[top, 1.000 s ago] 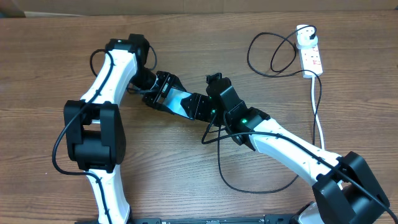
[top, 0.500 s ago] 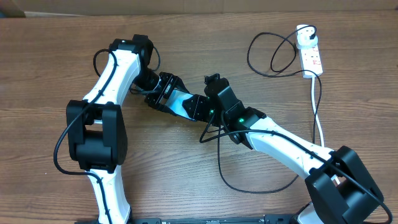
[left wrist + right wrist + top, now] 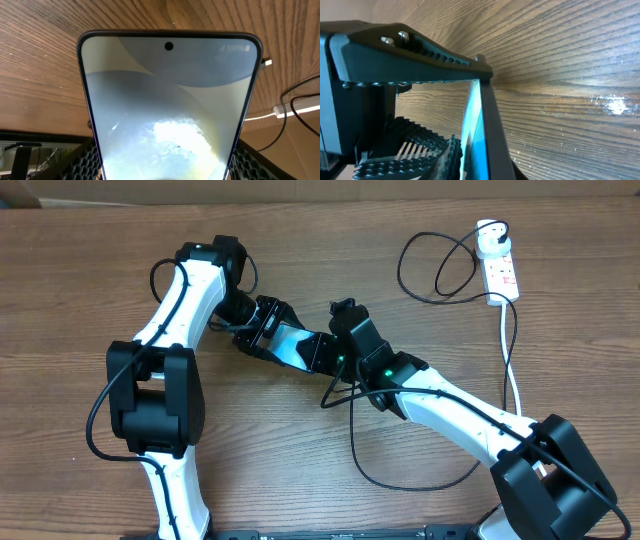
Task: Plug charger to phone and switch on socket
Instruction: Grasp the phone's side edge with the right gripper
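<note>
My left gripper is shut on the phone, holding it by its two long sides above the table. In the left wrist view the lit phone screen fills the frame, and my left gripper clamps it at the bottom. My right gripper is at the phone's other end. In the right wrist view I see the phone edge-on, beside a right gripper finger pad. The charger cable loops from my right gripper to its round white adapter on the socket. The connector tip is hidden.
The socket's white cord runs down the right side of the wooden table. The charger cable makes a second loop left of the socket. The right gripper's finger crosses the top of the right wrist view.
Over the last second both arms shifted slightly, with the phone staying almost in place. My right gripper is now closing on the phone.
</note>
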Controlling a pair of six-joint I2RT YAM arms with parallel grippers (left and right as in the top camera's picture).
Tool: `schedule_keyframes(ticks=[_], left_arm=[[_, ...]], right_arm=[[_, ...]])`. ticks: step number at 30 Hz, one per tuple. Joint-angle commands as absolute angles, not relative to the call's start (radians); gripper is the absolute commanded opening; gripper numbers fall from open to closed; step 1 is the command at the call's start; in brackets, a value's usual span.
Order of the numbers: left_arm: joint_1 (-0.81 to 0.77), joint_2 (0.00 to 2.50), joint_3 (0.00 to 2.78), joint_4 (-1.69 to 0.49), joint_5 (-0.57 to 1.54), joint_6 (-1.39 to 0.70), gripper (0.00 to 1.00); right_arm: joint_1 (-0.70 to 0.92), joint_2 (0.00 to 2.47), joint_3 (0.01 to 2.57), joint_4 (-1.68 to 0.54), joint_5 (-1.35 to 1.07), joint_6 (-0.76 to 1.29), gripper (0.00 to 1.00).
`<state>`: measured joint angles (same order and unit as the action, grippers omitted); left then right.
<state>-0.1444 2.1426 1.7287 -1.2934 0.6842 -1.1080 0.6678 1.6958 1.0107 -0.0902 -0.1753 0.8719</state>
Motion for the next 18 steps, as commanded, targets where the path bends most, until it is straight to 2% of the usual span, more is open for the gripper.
schedule_keyframes(ticks=[1, 7, 18], left_arm=[[-0.152, 2.143, 1.756, -1.304, 0.706, -1.123, 0.04], [-0.152, 2.143, 1.756, -1.304, 0.706, -1.123, 0.04], [-0.138, 2.143, 1.756, -1.295, 0.699, -1.121, 0.04]], right_arm=[[0.674, 1.702, 1.036, -0.08, -0.176, 0.834, 0.14], [0.674, 1.702, 1.036, -0.08, -0.176, 0.834, 0.04], [0.667, 1.702, 1.036, -0.079, -0.16, 0.833, 0.04]])
